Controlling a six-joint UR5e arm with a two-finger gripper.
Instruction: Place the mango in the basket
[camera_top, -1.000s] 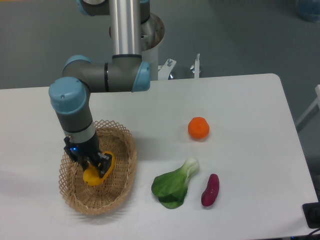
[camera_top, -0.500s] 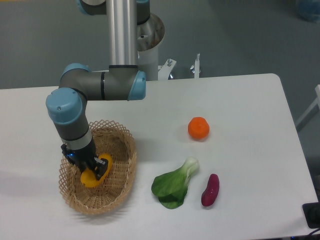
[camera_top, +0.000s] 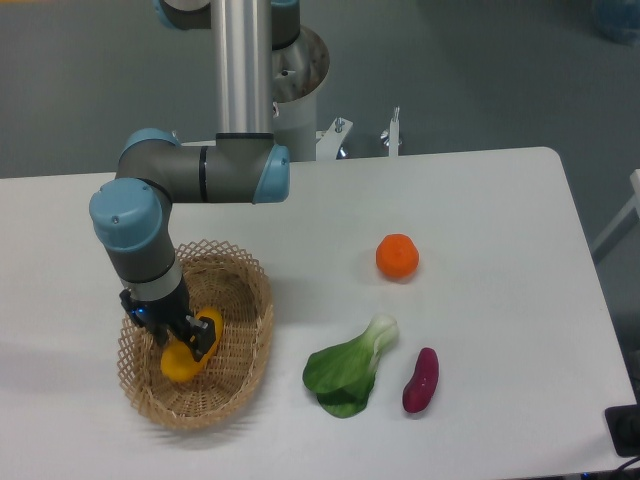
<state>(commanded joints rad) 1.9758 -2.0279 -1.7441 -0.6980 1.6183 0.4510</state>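
The yellow-orange mango (camera_top: 182, 362) is low inside the tan wicker basket (camera_top: 258, 318) at the left front of the table, at or just above its floor. My gripper (camera_top: 188, 340) reaches straight down into the basket. Its dark fingers are closed on the middle of the mango. The fingers hide part of the fruit; its ends show on both sides of them.
A round orange (camera_top: 397, 257) lies mid-table to the right. A green bok choy (camera_top: 348, 375) and a dark purple-red sweet potato (camera_top: 420, 380) lie near the front edge. The arm's base column stands behind the basket at the back.
My gripper has moved a little left and down with the mango, deeper into the basket. The other fruits and vegetables have not moved.
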